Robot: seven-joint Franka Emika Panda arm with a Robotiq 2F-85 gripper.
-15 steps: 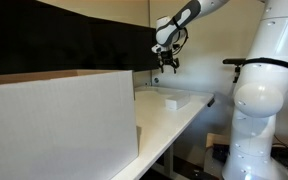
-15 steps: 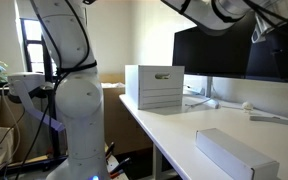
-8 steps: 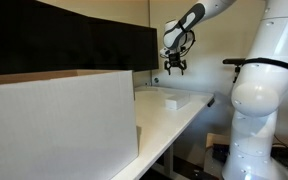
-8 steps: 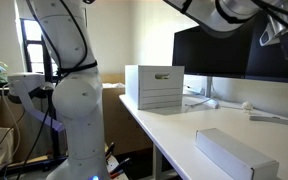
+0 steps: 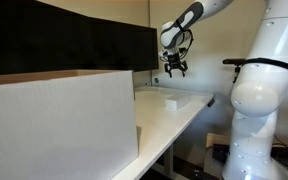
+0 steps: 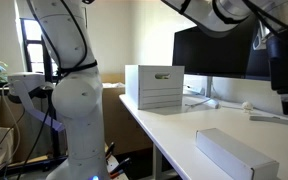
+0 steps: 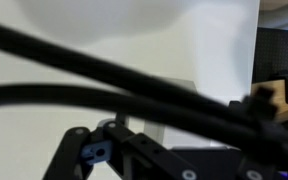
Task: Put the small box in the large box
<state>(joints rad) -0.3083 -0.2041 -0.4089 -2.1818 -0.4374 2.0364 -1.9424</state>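
Observation:
The small box [image 5: 177, 99] is a flat white box lying on the white table; it also shows near the front in an exterior view [image 6: 234, 152]. The large box [image 5: 59, 120] has white sides and a brown top edge, and stands further along the table in an exterior view [image 6: 154, 87]. My gripper [image 5: 173, 70] hangs well above the small box, apart from it, with its fingers spread and nothing between them. It shows dark and close at the frame edge in an exterior view [image 6: 287, 75]. The wrist view is blurred by cables.
Black monitors [image 5: 84, 45] stand along the back of the table, also in an exterior view [image 6: 216, 52]. The robot's white base [image 5: 261, 164] stands beside the table's front edge. Small white items and cables [image 6: 246, 105] lie near the monitors.
My gripper has moved sideways and down to a spot over the small box. It has dropped into the edge of the exterior view that looks along the table. The boxes have not moved.

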